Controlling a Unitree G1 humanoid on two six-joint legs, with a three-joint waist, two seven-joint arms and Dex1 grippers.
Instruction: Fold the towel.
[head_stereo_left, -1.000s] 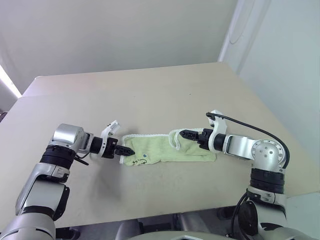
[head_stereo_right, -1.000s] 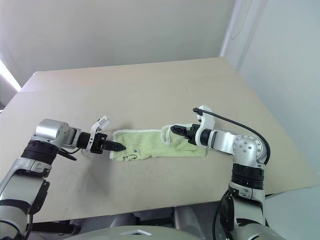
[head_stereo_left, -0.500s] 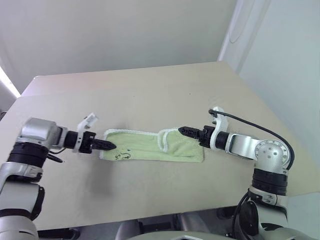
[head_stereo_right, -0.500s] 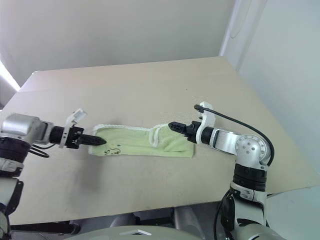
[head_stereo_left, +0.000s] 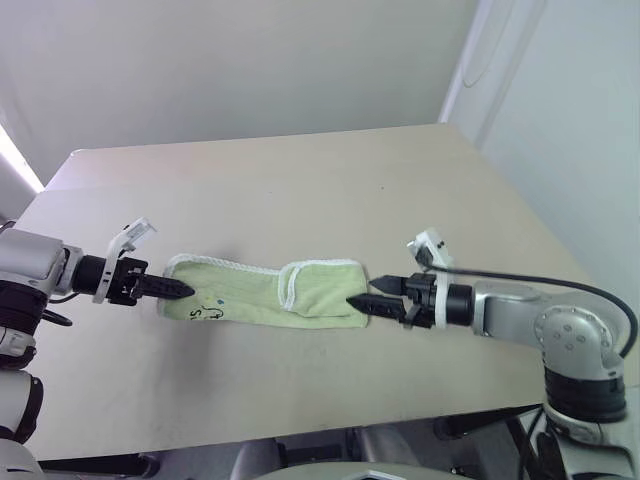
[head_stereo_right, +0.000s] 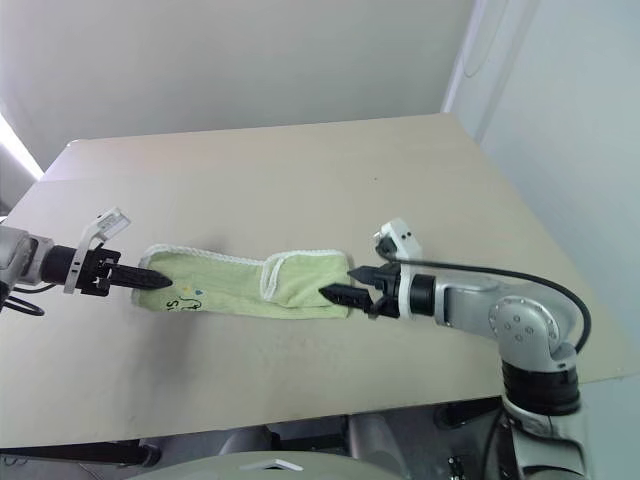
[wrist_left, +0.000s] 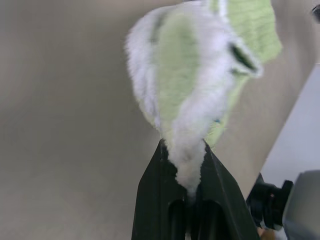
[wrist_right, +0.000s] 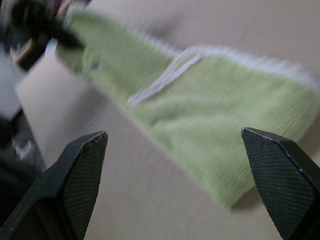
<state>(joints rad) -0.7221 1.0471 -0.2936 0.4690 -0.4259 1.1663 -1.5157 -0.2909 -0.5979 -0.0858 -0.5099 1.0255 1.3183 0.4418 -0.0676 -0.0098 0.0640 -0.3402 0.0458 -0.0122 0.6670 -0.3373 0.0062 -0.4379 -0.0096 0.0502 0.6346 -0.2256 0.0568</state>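
The left gripper (head_stereo_left: 178, 291) is pinching the towel (head_stereo_left: 262, 295) at one end on the tabletop (head_stereo_left: 330, 190), the right gripper (wrist_right: 175, 180) is gaping empty beside it, so pulling is risking undoing the fold.

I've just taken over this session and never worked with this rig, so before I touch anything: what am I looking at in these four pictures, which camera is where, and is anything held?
This is a two-armed humanoid robot at a tan table. The two wide pictures come from a stereo camera on its head, looking down over both arms. The two close-ups come from cameras on each wrist, looking along that gripper's black fingers.

On the table lies the towel, a light yellow-green cloth with white edging, stretched out long, with its right end folded back over itself.

The left gripper is shut on the towel's left end; the left wrist view shows the cloth pinched between its fingers. The right gripper is wide open at the towel's right end, holding nothing.
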